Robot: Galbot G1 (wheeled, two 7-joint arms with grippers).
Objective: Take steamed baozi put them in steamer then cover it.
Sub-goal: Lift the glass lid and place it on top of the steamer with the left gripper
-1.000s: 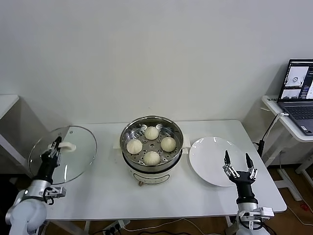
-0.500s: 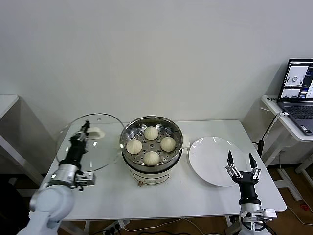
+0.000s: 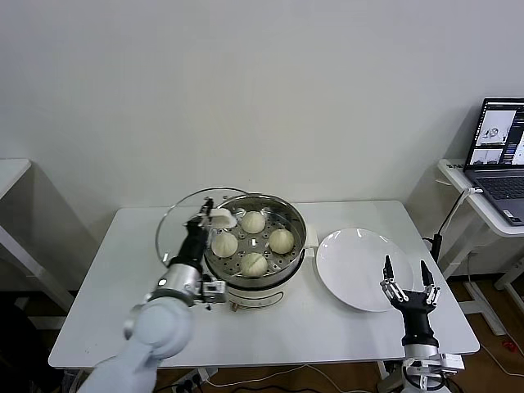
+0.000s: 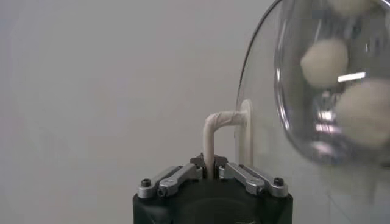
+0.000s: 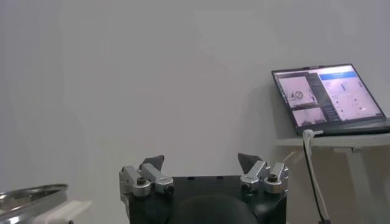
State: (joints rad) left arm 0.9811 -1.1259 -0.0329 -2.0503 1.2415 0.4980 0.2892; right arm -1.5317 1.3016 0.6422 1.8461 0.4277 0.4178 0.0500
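The steamer [image 3: 214, 260] stands mid-table with several steamed baozi [image 3: 254, 222] on its perforated tray. My left gripper [image 3: 199, 226] is shut on the white handle [image 3: 221, 218] of the glass cover [image 3: 182, 221]. The cover is held in the air, partly over the steamer's left side. In the left wrist view the handle [image 4: 219, 131] runs down between the shut jaws of the left gripper [image 4: 210, 167], and baozi [image 4: 326, 61] show through the cover [image 4: 286, 131]. My right gripper [image 3: 407, 276] hangs open and empty at the table's front right, and shows the same in the right wrist view [image 5: 201, 163].
A flat white plate [image 3: 360, 266] lies right of the steamer, under the right gripper. A laptop [image 3: 499, 151] sits on a side desk at the far right. Another white surface [image 3: 12, 172] juts in at the far left. The steamer's rim [image 5: 30, 198] shows in the right wrist view.
My left arm has carried the cover rightwards from beyond the table's left edge to the steamer's left rim. The right gripper has barely moved and stays open.
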